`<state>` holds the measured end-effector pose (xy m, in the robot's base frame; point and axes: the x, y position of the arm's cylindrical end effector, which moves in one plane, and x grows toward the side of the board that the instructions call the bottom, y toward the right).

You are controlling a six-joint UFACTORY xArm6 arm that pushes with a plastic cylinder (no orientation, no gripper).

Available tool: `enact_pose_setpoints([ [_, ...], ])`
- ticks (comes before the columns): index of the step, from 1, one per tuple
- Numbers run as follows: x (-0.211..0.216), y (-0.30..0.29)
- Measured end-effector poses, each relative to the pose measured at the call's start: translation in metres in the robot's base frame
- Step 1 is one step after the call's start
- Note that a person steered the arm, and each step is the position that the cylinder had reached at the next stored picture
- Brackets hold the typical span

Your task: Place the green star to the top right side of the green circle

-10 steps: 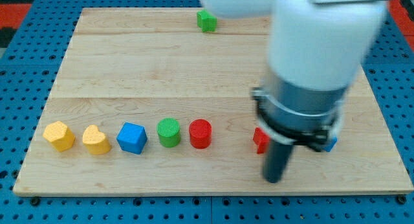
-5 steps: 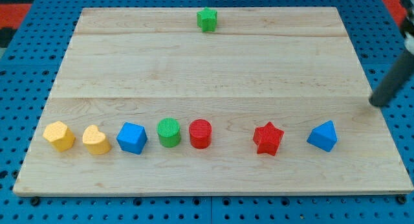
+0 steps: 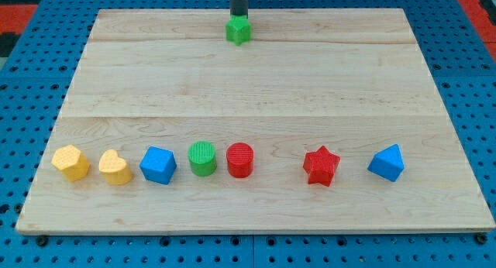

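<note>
The green star (image 3: 239,31) lies near the board's top edge, a little left of centre. My tip (image 3: 238,17) is at the star's upper side, touching it, with the dark rod rising out of the view's top. The green circle (image 3: 202,158) stands in the row of blocks near the view's bottom, far below the star and slightly to its left.
The row holds, from the view's left, a yellow hexagon (image 3: 70,162), a yellow heart (image 3: 115,167), a blue cube (image 3: 158,165), the green circle, a red circle (image 3: 240,159), a red star (image 3: 321,166) and a blue triangle (image 3: 387,163). The wooden board (image 3: 256,90) lies on a blue pegboard.
My rod swung from the board's lower right, past the right edge, to the top centre. The green star has shifted slightly left and down.
</note>
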<state>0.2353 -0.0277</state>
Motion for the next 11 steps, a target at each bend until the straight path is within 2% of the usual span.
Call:
enact_pose_setpoints([
  [1, 0.045, 0.025],
  [2, 0.088, 0.077],
  [3, 0.085, 0.066],
  [4, 0.054, 0.056],
  [5, 0.050, -0.003],
  [6, 0.085, -0.025],
  [9, 0.191, -0.015],
  [10, 0.212, -0.012],
  [11, 0.212, -0.048],
])
